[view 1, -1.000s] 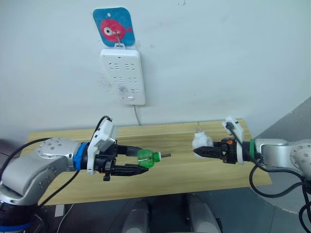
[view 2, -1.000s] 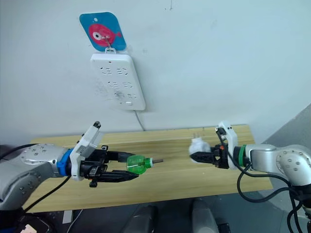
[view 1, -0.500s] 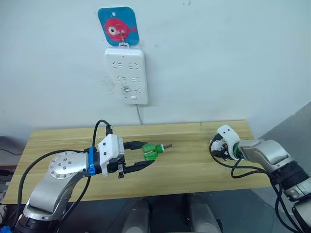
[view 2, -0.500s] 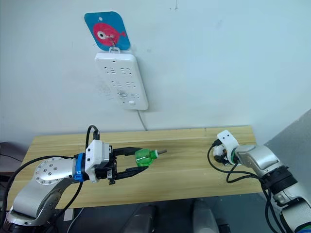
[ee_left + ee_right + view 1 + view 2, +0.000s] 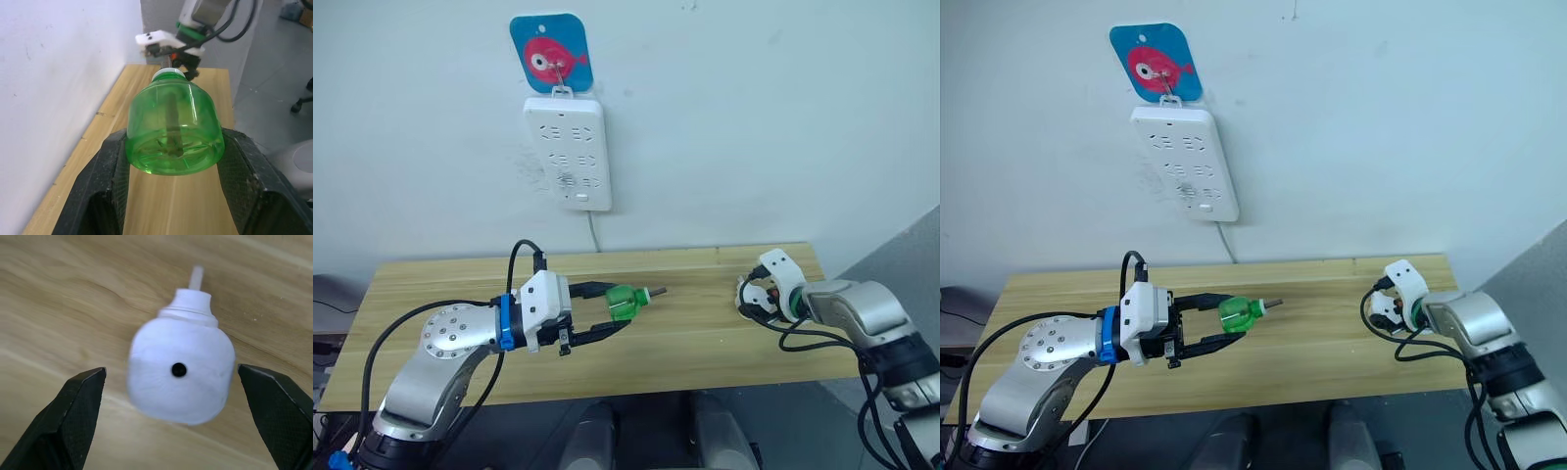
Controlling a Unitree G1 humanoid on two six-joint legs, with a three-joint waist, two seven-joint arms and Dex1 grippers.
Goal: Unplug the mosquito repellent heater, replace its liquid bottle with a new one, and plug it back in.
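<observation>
Bottle [image 5: 626, 302], clear green with a white neck and a thin wick rod poking out of it, sits clamped between the two black fingers of the left tool [image 5: 607, 308], held on its side above the wooden table [image 5: 685, 343] with the wick end pointing across toward the right arm. From the left wrist view the green base [image 5: 175, 134] fills the space between both fingers [image 5: 105, 186], each pressed against a flank of the bottle, and the right arm's white wrist housing can be seen beyond the bottle's neck.

Over at the right end of the table the right tool [image 5: 176, 418] hangs with its fingers [image 5: 73, 416] spread wide, one to each side of the mosquito repellent heater [image 5: 180, 377] and well clear of it. The heater (a small white rounded body with a dark round hole in its face and a short stub at its far end) appears against the table's wood grain; whether it rests on the surface or is just above it I cannot tell.

On the wall behind the table hangs a white power strip [image 5: 566, 152], hooked beneath a blue card with a red fish [image 5: 548, 49], its cord [image 5: 592, 233] dropping down behind the table's far edge.
</observation>
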